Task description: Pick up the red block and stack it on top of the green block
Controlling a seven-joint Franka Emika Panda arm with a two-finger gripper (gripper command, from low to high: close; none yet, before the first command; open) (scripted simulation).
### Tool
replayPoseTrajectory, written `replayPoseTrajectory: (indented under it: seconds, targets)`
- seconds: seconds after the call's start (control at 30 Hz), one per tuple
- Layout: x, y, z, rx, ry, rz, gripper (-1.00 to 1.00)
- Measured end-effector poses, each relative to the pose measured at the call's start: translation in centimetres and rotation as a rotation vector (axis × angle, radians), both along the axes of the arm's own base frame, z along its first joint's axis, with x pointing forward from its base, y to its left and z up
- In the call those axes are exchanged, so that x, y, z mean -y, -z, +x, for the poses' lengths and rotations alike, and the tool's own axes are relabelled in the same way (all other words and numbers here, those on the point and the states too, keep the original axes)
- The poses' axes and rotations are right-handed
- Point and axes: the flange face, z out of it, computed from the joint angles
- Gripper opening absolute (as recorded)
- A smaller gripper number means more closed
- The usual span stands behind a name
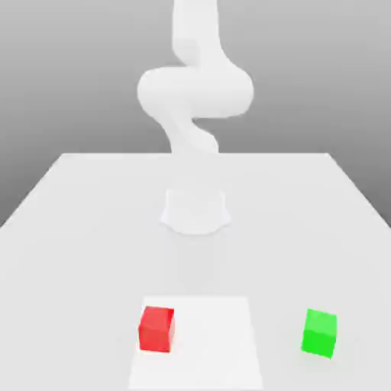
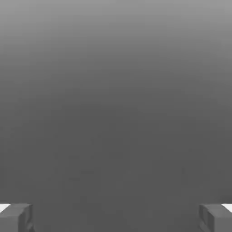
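Note:
The red block (image 1: pixel 156 329) sits on the white table near its front edge, at the exterior view's left, on a slightly brighter square patch (image 1: pixel 221 336). The green block (image 1: pixel 319 333) rests on the table to the exterior view's right of it, a good gap apart. In the hand view my gripper (image 2: pixel 116 217) is open: two grey fingertips (image 2: pixel 16 217) stand far apart with nothing between them, facing a plain grey background. Neither block appears there.
The white arm (image 1: pixel 195 92) rises from its round base (image 1: pixel 195 210) at the middle of the table (image 1: pixel 76 229) and leaves the exterior view at the top. Bare tabletop surrounds both blocks.

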Motion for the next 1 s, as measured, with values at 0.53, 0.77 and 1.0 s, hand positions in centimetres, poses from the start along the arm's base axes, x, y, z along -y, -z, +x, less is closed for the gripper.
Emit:
replayPoseTrajectory:
  seconds: [0.53,0.77,1.0]
  targets:
    - [4.6,34.9,6.5,-0.539,0.076,0.029,0.00]
    - [5.7,47.0,2.9,-0.710,0.101,0.044,0.00]
    - [5.7,51.3,2.7,-0.716,0.101,0.044,-1.00]
